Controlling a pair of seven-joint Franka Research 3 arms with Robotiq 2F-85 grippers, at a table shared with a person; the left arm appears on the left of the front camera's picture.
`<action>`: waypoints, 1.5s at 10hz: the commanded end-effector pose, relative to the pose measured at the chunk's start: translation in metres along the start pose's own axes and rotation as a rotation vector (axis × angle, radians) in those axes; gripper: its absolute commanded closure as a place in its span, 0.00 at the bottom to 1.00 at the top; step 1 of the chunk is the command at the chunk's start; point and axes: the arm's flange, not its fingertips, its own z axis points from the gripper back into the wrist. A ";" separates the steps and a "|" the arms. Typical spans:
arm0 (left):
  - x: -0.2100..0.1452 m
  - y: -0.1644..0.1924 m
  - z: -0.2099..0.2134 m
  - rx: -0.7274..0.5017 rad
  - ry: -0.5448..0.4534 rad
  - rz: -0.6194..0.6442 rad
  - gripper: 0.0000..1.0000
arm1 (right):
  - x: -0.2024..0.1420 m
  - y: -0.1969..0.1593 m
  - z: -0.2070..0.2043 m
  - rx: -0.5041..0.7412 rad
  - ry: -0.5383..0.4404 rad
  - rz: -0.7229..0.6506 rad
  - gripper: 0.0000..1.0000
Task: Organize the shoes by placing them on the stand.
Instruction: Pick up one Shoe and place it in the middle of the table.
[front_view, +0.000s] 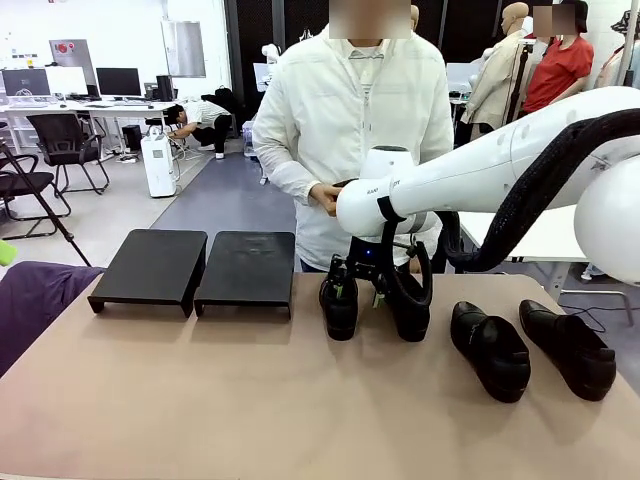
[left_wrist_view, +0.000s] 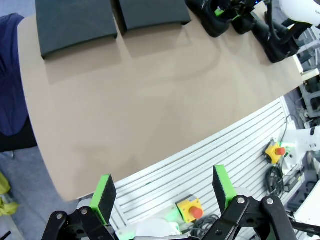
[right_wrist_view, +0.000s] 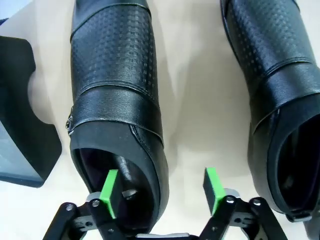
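Four black leather shoes stand in a row on the tan table. The leftmost shoe (front_view: 338, 312) (right_wrist_view: 115, 80) has my right gripper (front_view: 362, 283) (right_wrist_view: 161, 187) at its heel end. One green pad (right_wrist_view: 109, 192) is inside the shoe's opening, the other outside its wall, with gaps still showing. A second shoe (front_view: 412, 322) (right_wrist_view: 280, 75) stands just beside it. Two more shoes (front_view: 490, 350) (front_view: 568, 348) lie to the right. The stand's two black trays (front_view: 150, 268) (front_view: 247, 268) sit at the far left, bare. My left gripper (left_wrist_view: 164, 192) hangs open over the table's near edge, holding nothing.
A person in a white jacket (front_view: 350, 110) stands at the far side, one hand raised at the waist just behind my right arm. A purple cloth (front_view: 30, 290) lies at the table's left edge. The near half of the table (front_view: 250, 400) is bare. A corner of the stand (right_wrist_view: 20, 125) lies close to the gripped-at shoe.
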 end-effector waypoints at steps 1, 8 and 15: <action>-0.001 0.001 0.001 -0.014 -0.002 -0.007 0.00 | 0.000 0.003 0.003 0.009 -0.021 -0.023 1.00; -0.001 0.001 0.001 -0.014 -0.002 -0.007 0.00 | -0.024 -0.001 0.025 0.032 -0.035 0.034 1.00; -0.001 0.001 0.001 -0.014 -0.002 -0.007 0.00 | -0.263 -0.030 0.165 0.136 -0.012 0.271 1.00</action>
